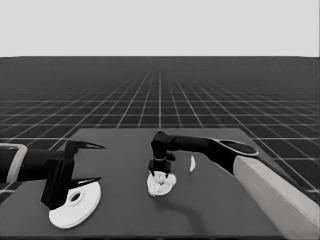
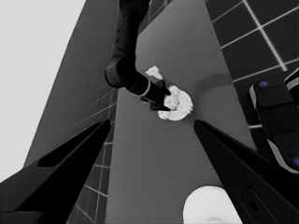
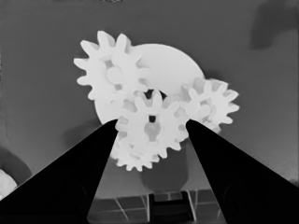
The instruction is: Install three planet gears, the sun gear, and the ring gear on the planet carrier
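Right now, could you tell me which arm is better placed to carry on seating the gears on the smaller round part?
The right. Its gripper hangs directly over the smaller round part, fingers straddling a gear there. The left gripper waits at the table's left end above the larger round part.

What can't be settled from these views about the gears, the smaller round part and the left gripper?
- Gear count on the smaller round part: the right wrist view shows three gears clearly, perhaps a fourth beneath the middle gear; the head view is blocked by the right gripper.
- The smaller round part's centre hole: covered by gears.
- The larger round part: partly under the waiting left gripper, cut off in the left wrist view.
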Robot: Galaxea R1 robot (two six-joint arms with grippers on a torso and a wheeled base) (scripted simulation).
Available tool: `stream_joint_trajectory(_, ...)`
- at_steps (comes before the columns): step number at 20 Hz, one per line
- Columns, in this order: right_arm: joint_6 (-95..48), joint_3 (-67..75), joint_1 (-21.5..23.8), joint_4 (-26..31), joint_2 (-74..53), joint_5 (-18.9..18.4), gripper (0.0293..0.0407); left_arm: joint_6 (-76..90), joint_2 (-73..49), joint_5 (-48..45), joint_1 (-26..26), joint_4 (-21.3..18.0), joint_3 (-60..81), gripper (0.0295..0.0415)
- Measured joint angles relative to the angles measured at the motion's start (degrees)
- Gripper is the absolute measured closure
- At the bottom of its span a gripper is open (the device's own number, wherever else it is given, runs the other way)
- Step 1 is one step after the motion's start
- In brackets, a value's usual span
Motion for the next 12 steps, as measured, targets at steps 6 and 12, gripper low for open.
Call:
stream_joint_trajectory(6, 3.6, 0.0, 0.0, 0.0, 0.0, 0.0, 0.0391, 0.0, 0.0, 0.0, 0.0, 0.0, 0.0, 0.0326)
stream_joint_trajectory(12, 7.2, 0.0, 0.0, 0.0, 0.0, 0.0, 0.0391, 0.0, 0.0, 0.0, 0.0, 0.0, 0.0, 0.0326)
